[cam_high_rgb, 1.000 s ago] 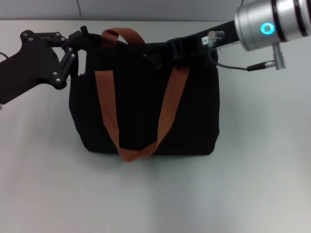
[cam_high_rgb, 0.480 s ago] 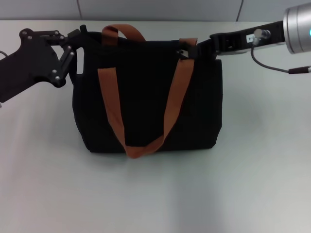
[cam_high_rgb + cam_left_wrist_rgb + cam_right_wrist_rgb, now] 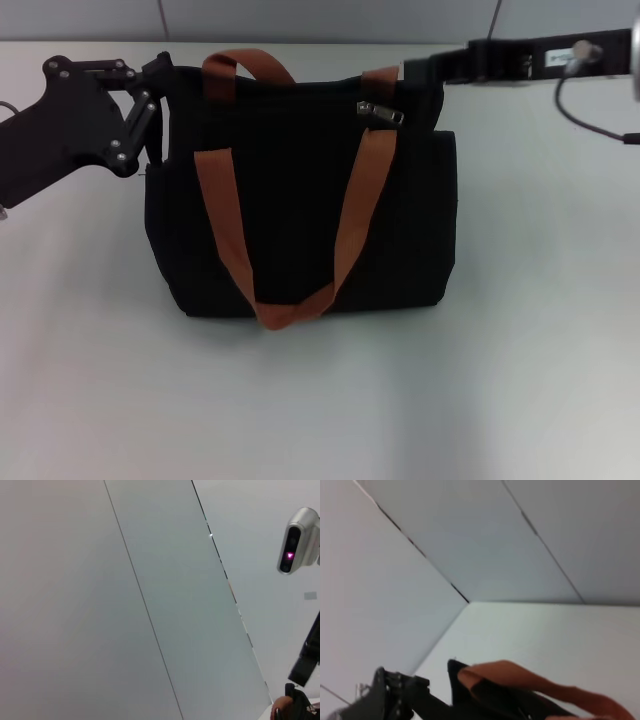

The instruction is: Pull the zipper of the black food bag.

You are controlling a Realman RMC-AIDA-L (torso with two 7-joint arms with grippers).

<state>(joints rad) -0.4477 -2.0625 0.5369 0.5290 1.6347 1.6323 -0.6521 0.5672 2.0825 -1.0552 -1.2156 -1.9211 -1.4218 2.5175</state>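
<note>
Glinting at the far right of the bag's top edge, the zipper (image 3: 381, 111) looks small, stiff and slick, best pinched by its tab; the black food bag (image 3: 300, 210) is soft. Left gripper (image 3: 160, 78) clamps its far-left corner; right gripper (image 3: 415, 72), state unclear, hovers just beside

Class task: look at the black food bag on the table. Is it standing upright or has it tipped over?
Upright. The black food bag stands on its base, top edge uppermost, and the front orange-brown strap hangs down its face in a loop.
</note>
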